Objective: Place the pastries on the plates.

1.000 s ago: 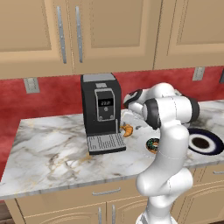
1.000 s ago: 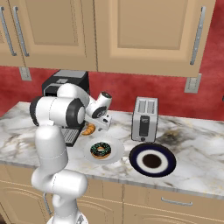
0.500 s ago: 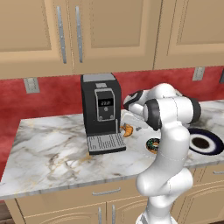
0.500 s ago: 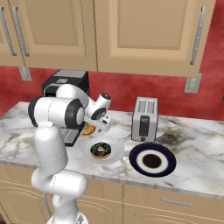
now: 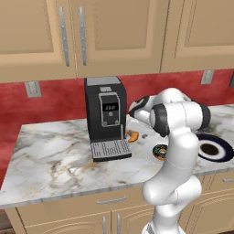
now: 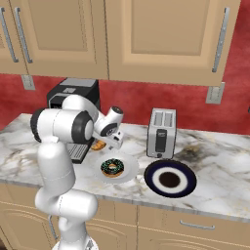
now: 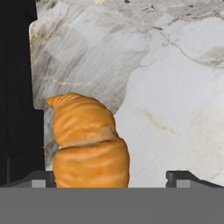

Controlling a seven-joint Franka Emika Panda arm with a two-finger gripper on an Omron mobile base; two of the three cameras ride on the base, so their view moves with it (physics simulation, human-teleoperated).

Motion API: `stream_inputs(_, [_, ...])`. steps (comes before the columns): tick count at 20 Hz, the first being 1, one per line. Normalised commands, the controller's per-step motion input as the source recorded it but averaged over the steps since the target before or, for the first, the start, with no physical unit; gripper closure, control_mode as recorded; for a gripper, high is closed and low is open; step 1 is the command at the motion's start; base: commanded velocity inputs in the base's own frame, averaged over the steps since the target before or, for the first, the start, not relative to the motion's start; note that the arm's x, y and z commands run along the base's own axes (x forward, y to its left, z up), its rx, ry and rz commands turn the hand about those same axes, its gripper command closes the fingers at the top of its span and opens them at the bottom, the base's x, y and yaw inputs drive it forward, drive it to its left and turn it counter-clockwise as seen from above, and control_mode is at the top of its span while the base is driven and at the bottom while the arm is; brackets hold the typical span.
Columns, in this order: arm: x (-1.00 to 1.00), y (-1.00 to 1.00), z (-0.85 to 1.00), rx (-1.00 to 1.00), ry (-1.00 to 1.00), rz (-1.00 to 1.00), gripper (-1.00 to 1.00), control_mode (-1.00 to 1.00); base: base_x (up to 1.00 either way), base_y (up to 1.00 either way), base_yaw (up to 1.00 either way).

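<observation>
A: Our gripper [image 7: 111, 177] hangs wide apart above the croissant [image 7: 87, 142], which lies on the counter [image 7: 175, 109] beside the coffee machine [image 5: 106, 116].

B: The donut [image 6: 113, 167] sits on the white plate [image 6: 128, 172]. We judge we must descend, close, then carry it to the navy plate [image 6: 170, 178].

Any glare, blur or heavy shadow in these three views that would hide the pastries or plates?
Left base view: even, flat lighting, but the arm covers part of the donut and its white plate. Right base view: sharp, with a soft sheen on the navy plate, nothing washed out. Hand view: croissant crisp and close, the coffee machine beside it nearly pure black.
</observation>
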Motion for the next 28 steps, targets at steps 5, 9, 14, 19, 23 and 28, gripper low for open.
stream_inputs(5, [0.14, 0.0, 0.0, 0.0, 0.0, 0.0, -1.0, -1.0, 0.0, 0.0, 0.0])
stream_inputs(9, [-0.13, 0.0, 0.0, 0.0, 0.0, 0.0, -1.0, -1.0, 0.0, 0.0, 0.0])
stream_inputs(14, [-0.17, 0.0, -0.2, 0.0, 0.0, 0.0, -1.0, -1.0, 0.0, 0.0, 0.0])
stream_inputs(19, [-0.01, 0.0, -0.08, 0.0, 0.0, 0.0, -1.0, -1.0, 0.0, 0.0, 0.0])
stream_inputs(23, [0.23, 0.03, 0.0, 0.0, -0.01, 0.0, -1.0, -1.0, 0.0, 0.0, 0.0])
stream_inputs(28, [0.16, 0.01, -0.06, 0.0, 0.0, 0.0, -1.0, -1.0, 0.0, 0.0, 0.0])
